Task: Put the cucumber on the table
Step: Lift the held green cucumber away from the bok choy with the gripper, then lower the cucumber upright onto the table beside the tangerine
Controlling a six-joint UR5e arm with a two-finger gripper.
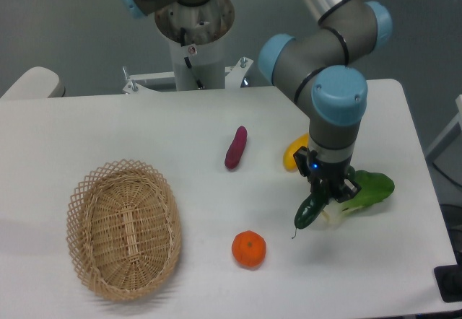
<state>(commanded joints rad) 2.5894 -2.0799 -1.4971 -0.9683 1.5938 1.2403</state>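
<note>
The dark green cucumber [307, 213] hangs tilted, stem tip down, over the white table [108, 131] right of centre. My gripper [323, 195] points down and is shut on the cucumber's upper end. I cannot tell whether the stem tip touches the tabletop. The arm hides the top of the gripper.
A light-green bok choy [364, 191] lies right beside the gripper. A yellow fruit [294, 151] sits partly behind the arm. An orange [248, 249] is to the front left, a purple sweet potato [235, 147] farther back, and a wicker basket [124, 229] at the left.
</note>
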